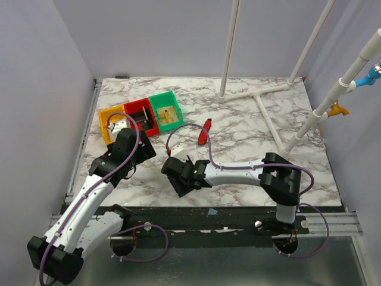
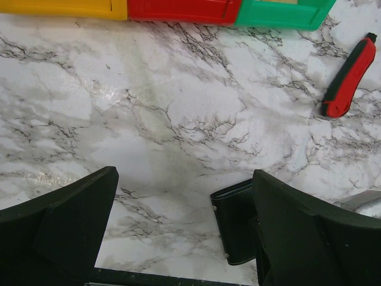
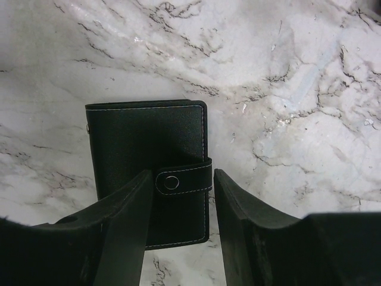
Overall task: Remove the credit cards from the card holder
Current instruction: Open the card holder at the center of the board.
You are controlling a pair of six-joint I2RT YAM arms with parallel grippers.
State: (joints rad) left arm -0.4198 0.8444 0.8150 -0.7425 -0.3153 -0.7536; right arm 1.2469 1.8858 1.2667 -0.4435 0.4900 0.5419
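Right wrist: fingers (image 3: 125, 226) half open, straddling the card holder (image 3: 149, 137)'s snap strap (image 3: 184, 179).

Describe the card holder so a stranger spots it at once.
On the marble table, look toward the near edge, below the right gripper. The card holder lies flat there: black, closed, white-stitched, with a snap strap, unlike the slim red-and-black tool.

Marble-pattern table (image 1: 250, 128) carries a closed black card holder (image 3: 149, 140) lying flat toward the front (snap strap fastened), a red-and-black tool (image 1: 205, 132) mid-table, an orange bin (image 1: 110, 111), a red bin (image 1: 138, 105) and a green bin (image 1: 162, 96) touching in a row back left, and a white pipe frame (image 1: 256, 92) back right.
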